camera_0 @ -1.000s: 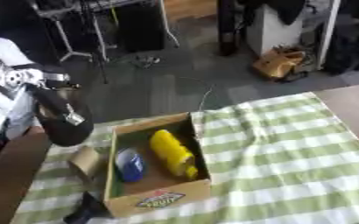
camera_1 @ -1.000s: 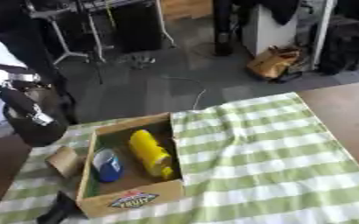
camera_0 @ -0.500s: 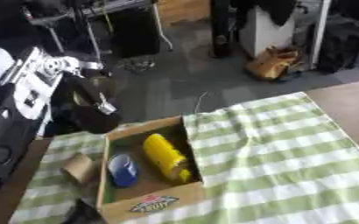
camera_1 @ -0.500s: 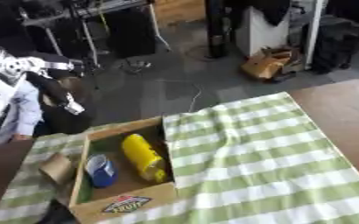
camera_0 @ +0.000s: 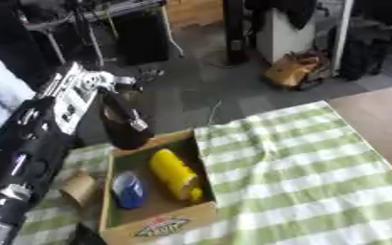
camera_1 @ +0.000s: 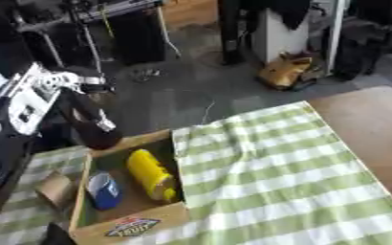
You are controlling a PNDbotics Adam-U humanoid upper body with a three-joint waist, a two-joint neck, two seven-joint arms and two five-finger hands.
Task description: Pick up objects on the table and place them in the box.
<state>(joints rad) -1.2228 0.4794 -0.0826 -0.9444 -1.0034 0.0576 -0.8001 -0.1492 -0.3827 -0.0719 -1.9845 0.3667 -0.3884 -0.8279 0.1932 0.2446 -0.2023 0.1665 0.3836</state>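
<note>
**Left hand carrying dark object over the box's far left corner**

The left hand [camera_0: 107, 88], entering from the upper left of the frame, has its fingers curled round a dark, bottle-like object [camera_0: 124, 127]. The object hangs nearly upright, tilted slightly, with its lower end at the far left corner of the cardboard box [camera_0: 157, 225]. Whether that end is already inside the rim or just above it cannot be told. The box opening lies directly below and toward the lower right of the object, so the coming move is judged to be a short descent and release.

The box stands in the lower left of the frame on the surface, which is covered by a green-and-white striped cloth [camera_0: 316, 177]. Inside lie a yellow object [camera_0: 174, 174], long axis running front to back, and a blue can [camera_0: 129, 189] to its left. A brown cylinder [camera_0: 78, 187] rests outside, just beside the box's left wall.

A label with red is on the box front [camera_1: 129, 228]; its writing cannot be read.

The right hand is not visible.
</note>
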